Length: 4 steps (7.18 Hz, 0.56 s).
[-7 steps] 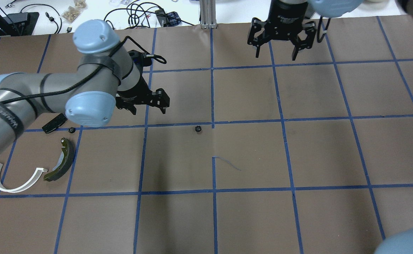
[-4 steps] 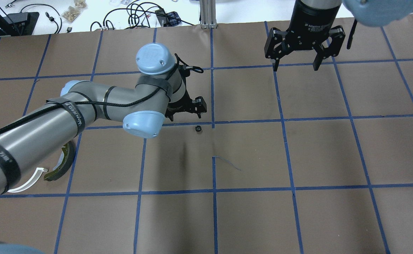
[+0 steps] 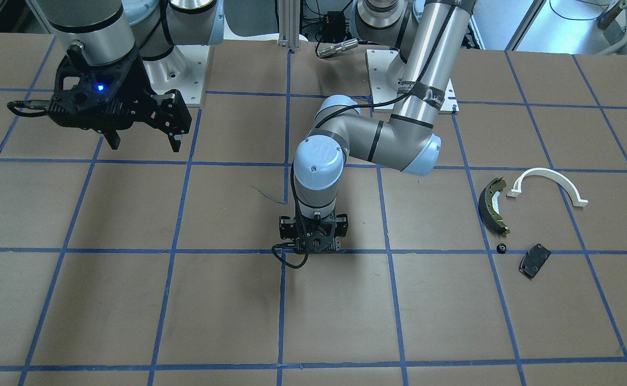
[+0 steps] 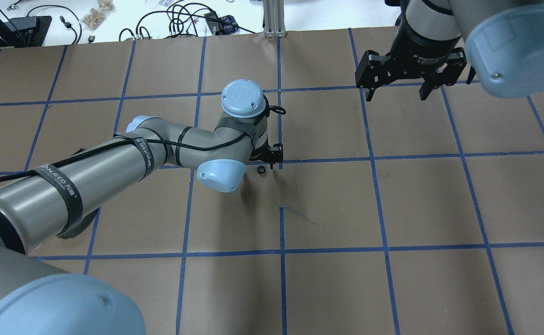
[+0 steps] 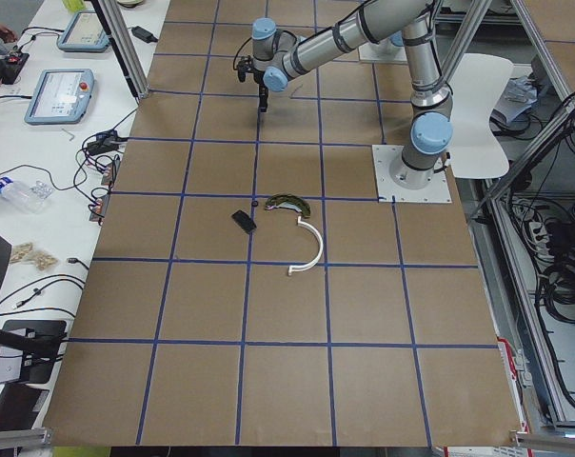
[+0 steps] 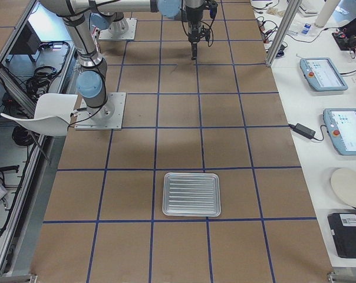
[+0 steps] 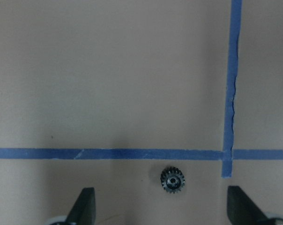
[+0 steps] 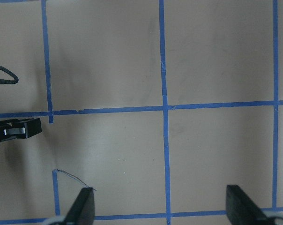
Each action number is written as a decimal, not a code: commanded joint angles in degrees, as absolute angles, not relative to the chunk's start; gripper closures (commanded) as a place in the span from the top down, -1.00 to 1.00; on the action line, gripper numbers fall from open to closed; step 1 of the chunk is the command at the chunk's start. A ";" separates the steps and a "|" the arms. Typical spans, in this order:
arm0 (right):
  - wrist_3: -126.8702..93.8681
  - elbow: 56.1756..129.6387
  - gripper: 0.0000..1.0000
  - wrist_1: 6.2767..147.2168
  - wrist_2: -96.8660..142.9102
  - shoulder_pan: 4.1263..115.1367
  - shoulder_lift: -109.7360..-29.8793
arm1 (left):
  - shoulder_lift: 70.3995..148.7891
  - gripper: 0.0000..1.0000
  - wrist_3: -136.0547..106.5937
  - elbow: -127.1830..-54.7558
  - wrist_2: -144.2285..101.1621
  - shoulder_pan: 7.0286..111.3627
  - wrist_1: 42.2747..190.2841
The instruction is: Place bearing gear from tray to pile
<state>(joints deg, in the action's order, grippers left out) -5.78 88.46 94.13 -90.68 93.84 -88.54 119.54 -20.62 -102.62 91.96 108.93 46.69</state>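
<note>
A small black bearing gear (image 4: 261, 170) lies on the brown table by a blue tape crossing. In the left wrist view the gear (image 7: 173, 180) lies between my fingers and just ahead of them. My left gripper (image 4: 269, 162) is open and low over it, touching nothing. My right gripper (image 4: 396, 97) is open and empty, high at the far right. The pile lies apart: an olive brake shoe (image 3: 493, 206), a white arc (image 3: 549, 182), a black plate (image 3: 534, 260) and a second small gear (image 3: 501, 247). The left arm hides most of the pile in the overhead view.
A ribbed metal tray (image 6: 191, 193) lies on the table at my right end, with nothing showing in it. Cables and small items lie on the white bench beyond the table's far edge (image 4: 179, 18). A torn tape strip (image 4: 300, 215) lies near the gear.
My left arm has swung right from beside the pile to over the lone gear, and its gripper has come down. My right gripper has moved right and slightly nearer. The gear has not moved.
</note>
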 commanded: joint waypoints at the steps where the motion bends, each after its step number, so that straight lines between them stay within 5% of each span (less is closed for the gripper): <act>1: -5.63 85.34 1.00 90.09 -90.88 93.95 -87.36 | 119.71 -0.65 -20.48 -102.66 92.37 109.60 47.45; 2: -5.71 85.17 1.00 90.09 -90.79 93.96 -87.45 | 119.79 -0.96 -20.57 -102.40 92.29 109.43 47.20; 4: -5.45 85.43 1.00 90.26 -90.62 93.96 -87.45 | 118.65 -1.00 -19.78 -101.43 92.64 108.99 47.28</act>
